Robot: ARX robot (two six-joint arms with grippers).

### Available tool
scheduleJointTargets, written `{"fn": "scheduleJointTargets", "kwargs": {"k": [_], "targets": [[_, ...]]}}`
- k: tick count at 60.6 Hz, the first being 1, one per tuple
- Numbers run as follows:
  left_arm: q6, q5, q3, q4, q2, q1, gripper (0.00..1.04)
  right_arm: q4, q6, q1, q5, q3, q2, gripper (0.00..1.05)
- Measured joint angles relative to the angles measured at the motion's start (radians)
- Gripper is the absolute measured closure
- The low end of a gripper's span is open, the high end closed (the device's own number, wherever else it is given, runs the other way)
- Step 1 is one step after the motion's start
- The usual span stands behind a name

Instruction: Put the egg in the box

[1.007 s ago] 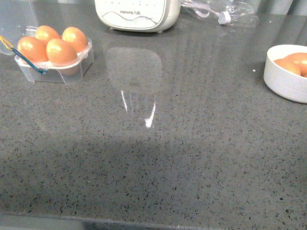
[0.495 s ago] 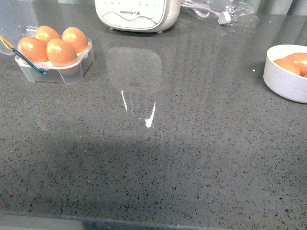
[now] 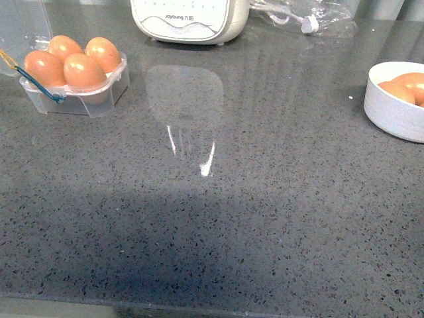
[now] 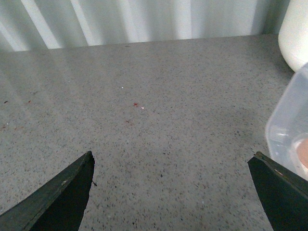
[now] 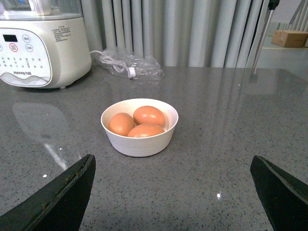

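The box (image 3: 81,99), a clear plastic carton with its lid open, sits at the far left of the counter with several brown eggs (image 3: 84,69) in its cups. Its clear edge also shows in the left wrist view (image 4: 288,130). Three more brown eggs (image 5: 149,115) lie in a round white bowl (image 5: 139,142), which shows at the right edge of the front view (image 3: 391,112). My left gripper (image 4: 172,161) is open and empty over bare counter beside the box. My right gripper (image 5: 172,161) is open and empty, a short way in front of the bowl. Neither arm shows in the front view.
A white kitchen appliance (image 3: 189,20) stands at the back of the grey speckled counter (image 3: 218,218), also in the right wrist view (image 5: 38,43). A clear plastic bag with a cable (image 5: 132,67) lies behind the bowl. The counter's front edge runs along the bottom of the front view.
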Motion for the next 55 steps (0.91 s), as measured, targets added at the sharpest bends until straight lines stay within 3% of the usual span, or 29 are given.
{"fn": "scheduleJointTargets", "kwargs": {"k": [13,29,55], "targets": [[-0.018,0.064,0.098,-0.039,0.094,0.02,0.07,0.0,0.0,0.0,0.0,0.0,0.0,0.07],[-0.192,0.183,0.121,-0.13,0.108,0.008,0.07,0.0,0.0,0.0,0.0,0.0,0.0,0.07],[-0.31,0.272,0.079,-0.158,0.051,-0.192,0.07,0.0,0.0,0.0,0.0,0.0,0.0,0.07]]}}
